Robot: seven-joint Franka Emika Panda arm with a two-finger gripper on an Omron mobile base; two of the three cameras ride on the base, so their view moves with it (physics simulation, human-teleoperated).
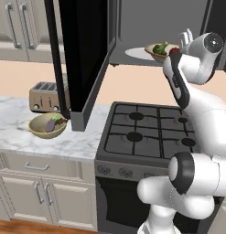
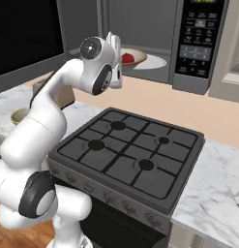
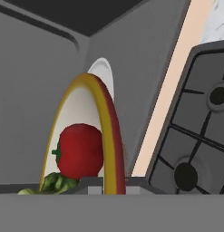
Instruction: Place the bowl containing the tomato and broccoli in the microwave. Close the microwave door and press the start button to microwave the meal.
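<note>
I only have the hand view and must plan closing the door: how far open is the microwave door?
Observer: The microwave door stands wide open, swung out to the left over the counter.
Operator: Is the bowl inside?
Observer: The bowl is at the cavity mouth, over the near edge of the white plate, its rim gripped by the hand.
Operator: Where are the buttons?
Observer: The control panel is right of the cavity.

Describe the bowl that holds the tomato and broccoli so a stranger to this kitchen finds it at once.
Look above the stove to the open microwave; at the mouth of its grey cavity, over the white round plate, sits the bowl, with the gripper at its rim. It is shallow, tan-gold rimmed, with a red tomato and green broccoli, unlike the deeper bowl by the toaster.
</note>
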